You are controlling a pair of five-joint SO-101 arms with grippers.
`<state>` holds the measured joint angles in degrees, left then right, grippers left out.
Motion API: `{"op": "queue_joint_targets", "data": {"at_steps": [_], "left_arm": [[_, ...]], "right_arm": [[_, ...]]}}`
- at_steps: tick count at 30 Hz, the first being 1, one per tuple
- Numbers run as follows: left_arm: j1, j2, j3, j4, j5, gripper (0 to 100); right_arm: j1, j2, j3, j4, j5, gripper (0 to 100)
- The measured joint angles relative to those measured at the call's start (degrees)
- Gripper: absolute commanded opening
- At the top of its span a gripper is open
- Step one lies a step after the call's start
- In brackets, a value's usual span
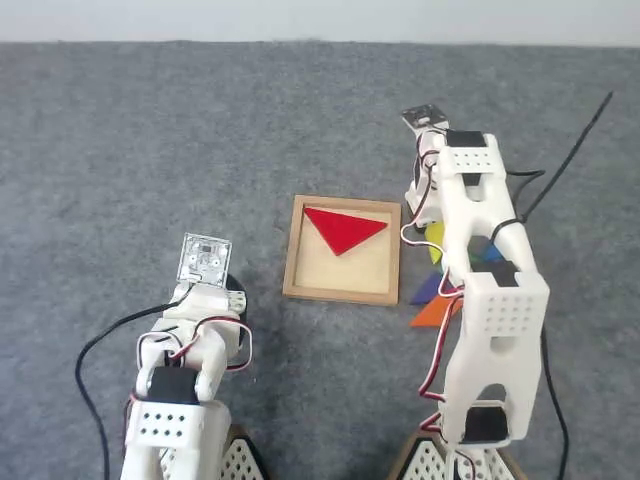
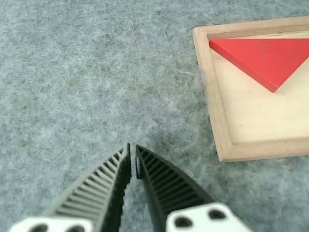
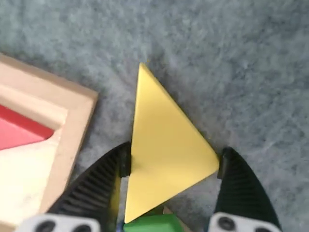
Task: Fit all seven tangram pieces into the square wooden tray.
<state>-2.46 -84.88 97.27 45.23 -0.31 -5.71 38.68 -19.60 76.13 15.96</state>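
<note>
A grey felt-covered desk (image 1: 150, 150) filled the scene, with a pale wall (image 1: 300, 20) running along its far edge. The square wooden tray (image 1: 293, 270) lay flat near the middle of the desk, between the two arms and closer to the right one. Inside it, a red triangle (image 1: 342, 230) lay with its long side against the far wall of the tray and its tip pointing to the middle.

Just beside the tray, the right arm (image 1: 495, 300) stretched over a cluster of loose pieces and hid part of it. An orange piece (image 1: 435, 312), a purple piece (image 1: 427, 288) and a blue piece (image 1: 492, 253) showed around it. The right jaws were closed onto a yellow triangle (image 3: 164, 154), one pressing its edge and the other its corner, with a green piece (image 3: 152, 223) partly beneath it.

The left arm (image 1: 190, 370) sat well apart from the tray. Its jaws were nearly shut, holding nothing, above bare felt. Black cables (image 1: 570, 160) trailed across the desk.
</note>
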Motion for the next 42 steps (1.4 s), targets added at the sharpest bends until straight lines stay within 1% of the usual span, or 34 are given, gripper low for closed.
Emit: {"op": "queue_joint_targets", "data": {"at_steps": [8, 11, 14, 16, 19, 23, 27, 39, 40, 42], "left_arm": [[0.0, 0.0, 0.0, 0.0, 0.0, 2], [0.0, 0.0, 0.0, 0.0, 0.0, 2], [0.0, 0.0, 0.0, 0.0, 0.0, 2], [0.0, 0.0, 0.0, 0.0, 0.0, 2], [0.0, 0.0, 0.0, 0.0, 0.0, 2], [0.0, 0.0, 0.0, 0.0, 0.0, 2], [0.0, 0.0, 0.0, 0.0, 0.0, 2], [0.0, 0.0, 0.0, 0.0, 0.0, 2], [0.0, 0.0, 0.0, 0.0, 0.0, 2], [0.0, 0.0, 0.0, 0.0, 0.0, 2]], "right_arm": [[-0.6, -6.0, 0.0, 4.6, -1.9, 18.0], [-3.0, -8.4, 0.1, 5.9, -3.3, 18.8], [-6.1, -11.6, 1.8, 6.2, -4.1, 26.2], [-6.5, -13.6, 3.8, 6.3, -4.1, 30.7], [-4.9, -14.9, 6.2, 6.2, -4.1, 29.8], [-3.3, -13.9, 7.9, 2.8, -1.5, 28.6], [-3.5, -8.4, 8.0, -0.7, -0.4, 33.0], [-1.0, -1.3, 5.2, -1.7, 0.0, 33.1], [-1.0, -0.8, 4.8, -1.7, 0.0, 32.5], [-1.0, 0.0, 4.0, -1.7, 0.0, 27.7]]}}
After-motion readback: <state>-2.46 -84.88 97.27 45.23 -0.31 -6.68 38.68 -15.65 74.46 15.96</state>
